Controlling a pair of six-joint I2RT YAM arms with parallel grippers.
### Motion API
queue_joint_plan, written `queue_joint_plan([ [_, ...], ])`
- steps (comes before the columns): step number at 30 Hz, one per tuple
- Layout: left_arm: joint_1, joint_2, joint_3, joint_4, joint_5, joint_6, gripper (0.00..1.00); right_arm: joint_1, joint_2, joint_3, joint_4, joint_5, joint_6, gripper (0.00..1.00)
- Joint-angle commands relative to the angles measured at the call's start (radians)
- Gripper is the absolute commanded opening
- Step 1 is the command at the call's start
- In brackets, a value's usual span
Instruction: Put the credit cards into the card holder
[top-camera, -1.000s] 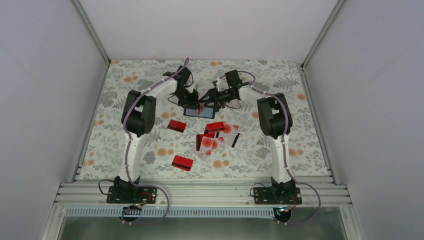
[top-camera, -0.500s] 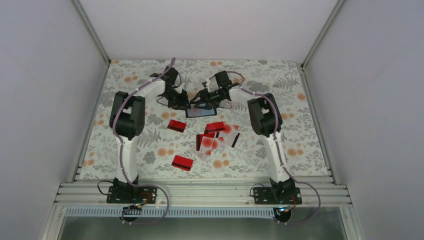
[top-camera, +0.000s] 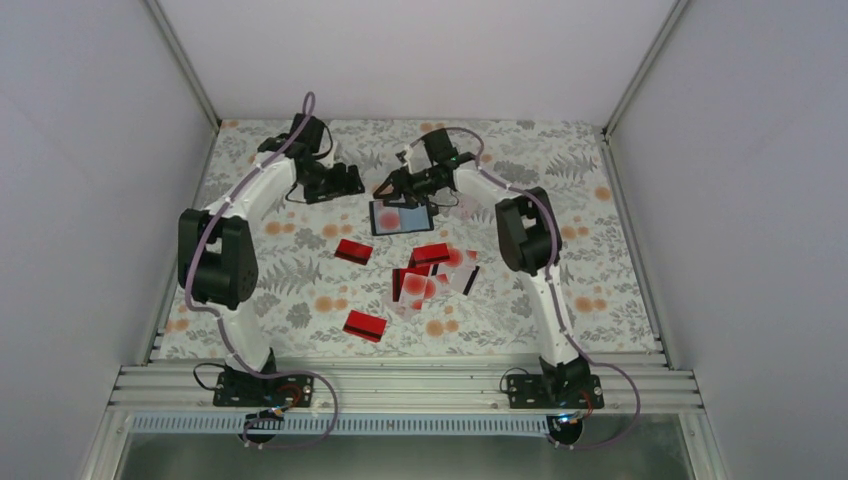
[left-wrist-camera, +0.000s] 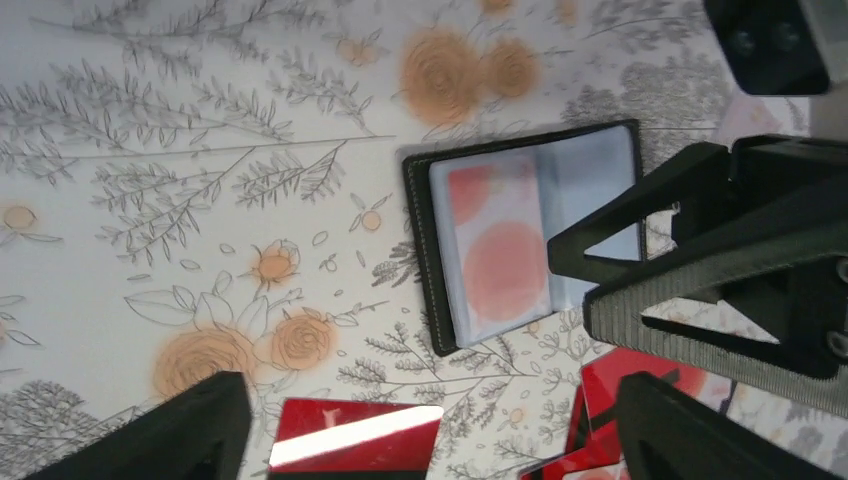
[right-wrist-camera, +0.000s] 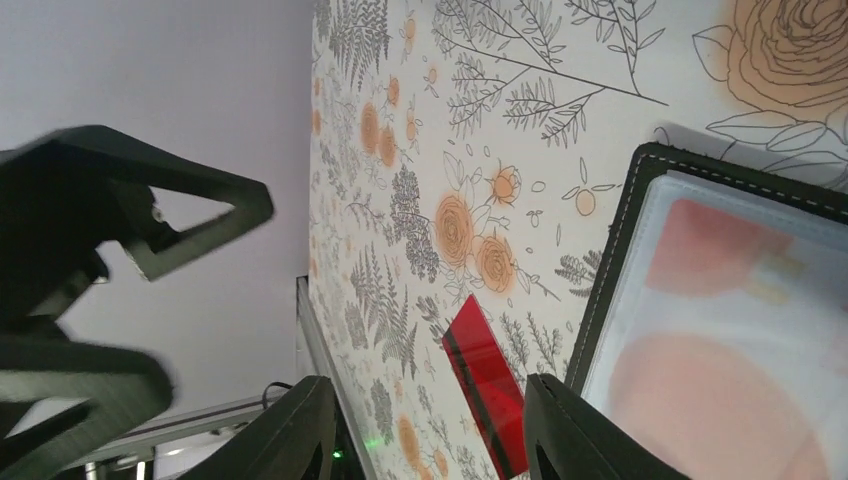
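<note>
Card holder (top-camera: 402, 217) lies open and flat on the table, just under the tips of the right gripper (top-camera: 384, 190). That gripper's jaws stand partly apart with nothing between them. Whether a tip touches the black cover cannot be told. The left gripper (top-camera: 350, 181) hangs near those tips and faces them, its jaws spread wide and empty, with the holder ahead of its gap.

From the left wrist, the right gripper's fingers (left-wrist-camera: 640, 235) cross in front of 1 half of the holder and hide part of its grey-blue pocket. The other half shows a whitish card (left-wrist-camera: 500, 260) with red dots behind the clear plastic.

The other credit cards are all off the holder, most on the near side of both pairs of jaws. 1 red card (top-camera: 353, 250) lies alone, seen low in the left jaws' gap from that wrist. A 2nd red card (top-camera: 365, 325) lies alone, well apart toward the arm bases. A heap (top-camera: 432, 272) of red, whitish and black-striped cards overlaps too much to count.

The tablecloth (top-camera: 560, 170) is white with grey leaves and orange flowers. Plain white walls (top-camera: 400, 50) close 3 sides, and aluminium rails (top-camera: 400, 385) carry the 2 arm bases.
</note>
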Motion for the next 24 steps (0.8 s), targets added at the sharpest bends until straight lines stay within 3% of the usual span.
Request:
queue_joint_plan([
  [1,-0.002,-0.099,0.0,0.053,-0.054,0.025,0.99,0.003,-0.152,0.008,-0.173,0.116,-0.18,0.49],
  [5,0.045,-0.104,-0.086,0.121,0.209,-0.023,1.0,0.003,-0.3,-0.136,-0.198,0.31,-0.272,0.51],
  [6,0.046,-0.118,-0.121,0.155,0.216,-0.039,1.0,0.002,-0.339,-0.187,-0.191,0.35,-0.286,0.53],
  [8,0.037,-0.164,-0.181,0.207,0.178,-0.042,1.0,0.0,-0.409,-0.274,-0.183,0.432,-0.307,0.55],
  [11,0.007,-0.196,-0.212,0.154,0.133,0.003,0.99,-0.001,-0.5,-0.383,-0.181,0.537,-0.312,0.56],
  [19,-0.182,-0.281,-0.374,0.107,-0.033,0.007,0.9,0.016,-0.667,-0.625,-0.222,0.741,-0.243,0.6],
  [24,-0.251,-0.326,-0.424,0.114,-0.094,-0.025,0.89,0.082,-0.729,-0.68,-0.281,0.859,-0.137,0.74],
])
